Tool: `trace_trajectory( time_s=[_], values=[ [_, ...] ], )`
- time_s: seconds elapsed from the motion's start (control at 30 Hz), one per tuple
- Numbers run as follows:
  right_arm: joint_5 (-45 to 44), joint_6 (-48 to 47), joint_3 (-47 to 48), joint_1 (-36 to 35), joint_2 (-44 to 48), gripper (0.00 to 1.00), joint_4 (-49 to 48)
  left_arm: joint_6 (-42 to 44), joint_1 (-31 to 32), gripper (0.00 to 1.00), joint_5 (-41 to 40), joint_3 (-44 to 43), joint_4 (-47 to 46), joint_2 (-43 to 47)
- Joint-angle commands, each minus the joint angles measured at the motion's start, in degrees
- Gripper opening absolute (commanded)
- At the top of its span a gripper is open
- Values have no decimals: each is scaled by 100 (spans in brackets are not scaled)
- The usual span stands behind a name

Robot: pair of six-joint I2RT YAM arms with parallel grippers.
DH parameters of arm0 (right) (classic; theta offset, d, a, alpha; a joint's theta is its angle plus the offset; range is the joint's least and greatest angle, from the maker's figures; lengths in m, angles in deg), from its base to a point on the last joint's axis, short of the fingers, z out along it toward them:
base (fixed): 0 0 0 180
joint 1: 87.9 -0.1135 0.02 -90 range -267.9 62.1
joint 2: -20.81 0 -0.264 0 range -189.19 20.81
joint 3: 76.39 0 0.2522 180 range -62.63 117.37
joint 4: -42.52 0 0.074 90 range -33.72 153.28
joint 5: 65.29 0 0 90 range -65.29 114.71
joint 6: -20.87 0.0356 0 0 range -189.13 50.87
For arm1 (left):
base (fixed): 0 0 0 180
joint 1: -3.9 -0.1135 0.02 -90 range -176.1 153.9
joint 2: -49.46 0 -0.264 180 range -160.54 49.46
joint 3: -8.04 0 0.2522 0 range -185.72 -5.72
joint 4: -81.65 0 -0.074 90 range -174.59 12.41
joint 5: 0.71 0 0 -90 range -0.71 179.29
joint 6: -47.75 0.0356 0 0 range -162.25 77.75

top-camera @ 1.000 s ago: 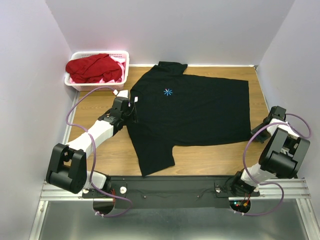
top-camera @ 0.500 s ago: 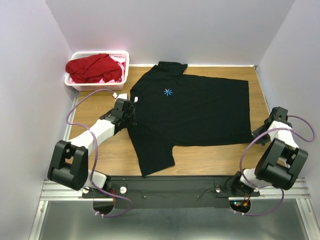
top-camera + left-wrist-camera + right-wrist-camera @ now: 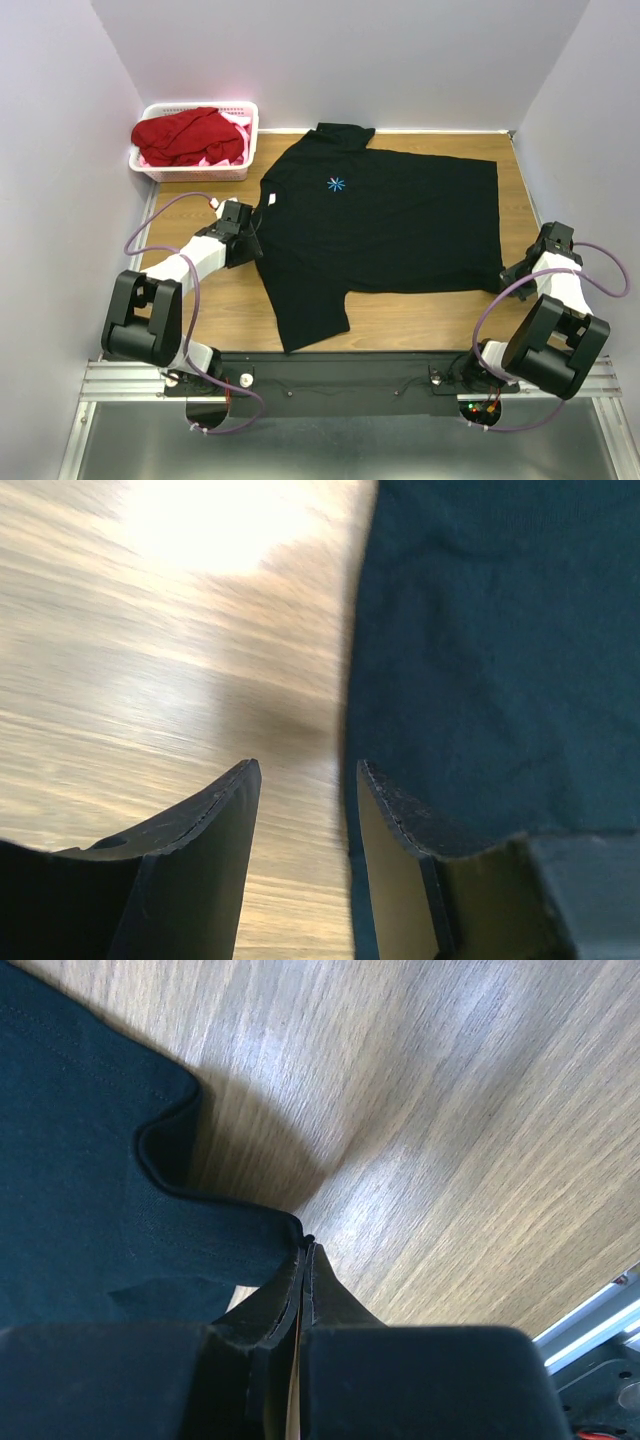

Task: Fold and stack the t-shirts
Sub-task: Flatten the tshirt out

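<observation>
The black t-shirt (image 3: 385,225) lies spread flat on the wooden table, its light-blue asterisk logo (image 3: 336,184) facing up. My left gripper (image 3: 254,240) is open at the shirt's left edge. In the left wrist view (image 3: 305,770) its jaws straddle the cloth edge (image 3: 480,640), one finger over bare wood and one over the shirt. My right gripper (image 3: 508,271) is shut at the shirt's near right hem corner. In the right wrist view (image 3: 305,1243) the slightly lifted corner (image 3: 240,1240) runs into the closed fingertips. A red t-shirt (image 3: 185,135) and pink cloth (image 3: 215,158) lie in the basket.
The white slotted basket (image 3: 150,168) stands at the back left corner. Grey walls close in the table on the left, back and right. A black rail (image 3: 330,370) runs along the near edge between the arm bases.
My left arm has drawn back to the left, from over the cloth to the shirt's edge. My right wrist has sunk lower and nearer. The shirt lies as before.
</observation>
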Motion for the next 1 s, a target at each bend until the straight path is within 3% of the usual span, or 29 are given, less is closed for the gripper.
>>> trace_trajectory(
  time_s=[0.0, 0.27, 0.6, 0.97],
  values=[
    [-124, 89, 56, -4, 134, 1, 67, -131, 16, 54, 432, 54, 19, -49],
    [-46, 124, 267, -4, 38, 1, 76, -60, 16, 53, 775, 89, 265, -189],
    [-159, 89, 118, 4, 29, 1, 146, -34, 42, 45, 1373, 362, 239, -163],
    [-371, 53, 267, -4, 134, 1, 410, 80, 51, 43, 1347, 441, 292, 22]
  ],
)
